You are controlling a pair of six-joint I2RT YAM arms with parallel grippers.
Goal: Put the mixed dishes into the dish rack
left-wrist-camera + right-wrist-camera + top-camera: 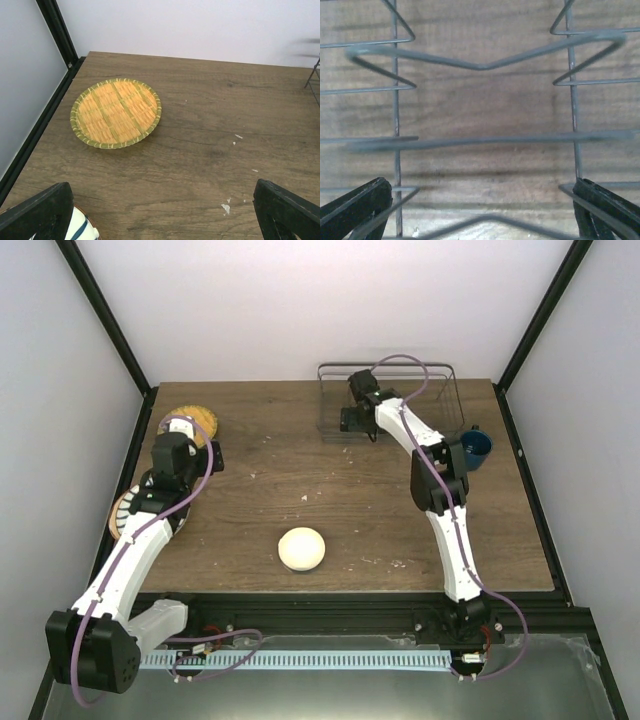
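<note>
Dish rack (330,400) sits top centre-right of the overhead frame. Orange-yellow plate (116,112) lies flat, upper left. Striped plate (122,510) is partly under my left arm at the left edge. Cream bowl (302,549) lower centre. Blue cup (477,448) just right of the rack. Left gripper (162,212) is spread wide, holding nothing. Right gripper (481,212) likewise, over the rack wires.

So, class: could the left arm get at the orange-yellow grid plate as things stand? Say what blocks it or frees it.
Probably yes. The left gripper is open and empty, and the orange-yellow plate lies flat on the table just ahead of it, with nothing between.
</note>
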